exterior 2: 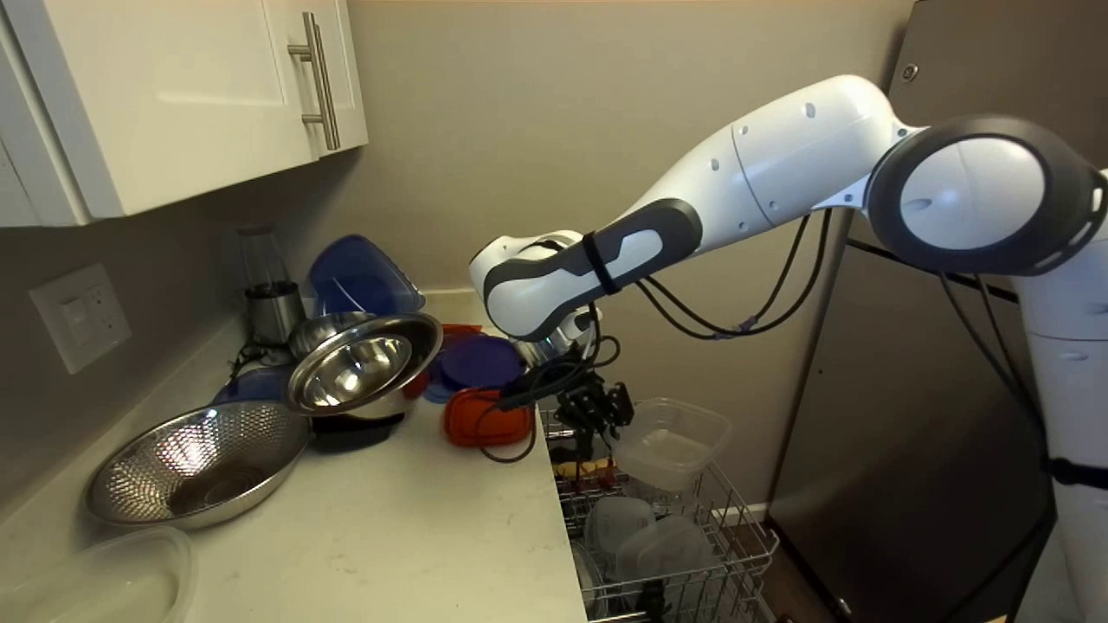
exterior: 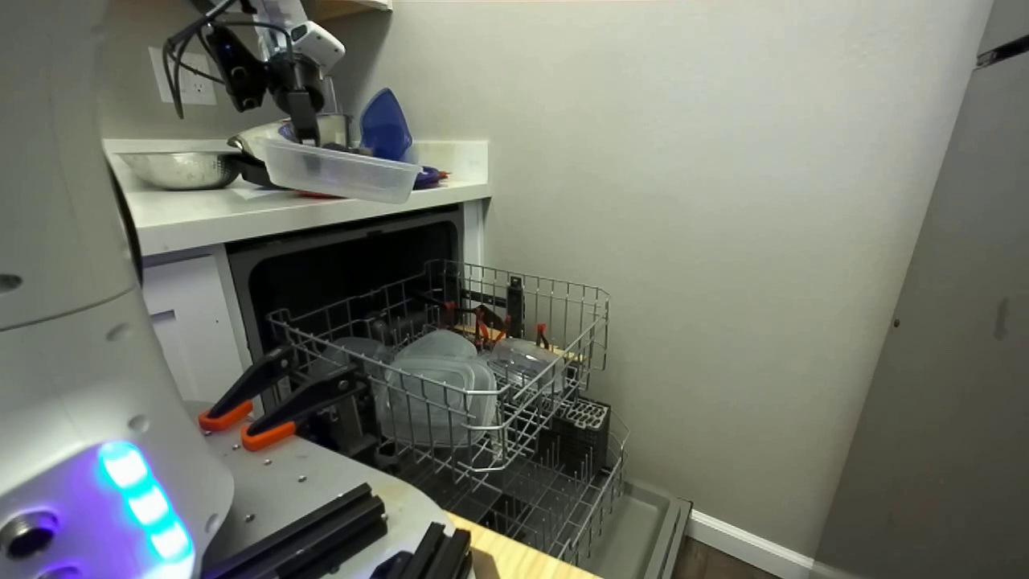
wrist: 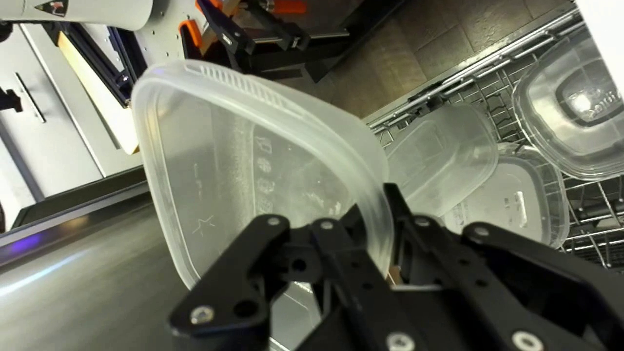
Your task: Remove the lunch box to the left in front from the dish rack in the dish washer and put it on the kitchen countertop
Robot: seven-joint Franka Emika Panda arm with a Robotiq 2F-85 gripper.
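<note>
My gripper (wrist: 374, 204) is shut on one rim of the lunch box (wrist: 292, 165), a shallow translucent box that hangs tilted. In both exterior views the gripper (exterior: 306, 133) (exterior 2: 602, 431) holds the lunch box (exterior: 342, 170) (exterior 2: 668, 443) in the air. It is beside the front edge of the white kitchen countertop (exterior 2: 433, 528) (exterior: 201, 219), above the pulled-out dish rack (exterior: 601, 314) (exterior 2: 755, 562). The dish washer (exterior: 354, 251) stands open with a dark cavity. In the wrist view the rack (wrist: 502, 97) is partly hidden by the box.
Several clear containers (exterior: 442, 394) remain in the rack. On the countertop are a steel colander (exterior 2: 199, 467), steel bowls (exterior 2: 363, 363), a red lid (exterior 2: 489, 417), blue lids (exterior 2: 359, 277) and a clear tub (exterior 2: 104, 584). A white cabinet (exterior 2: 199, 95) hangs above. Clamps (exterior: 301, 406) are beside the robot base.
</note>
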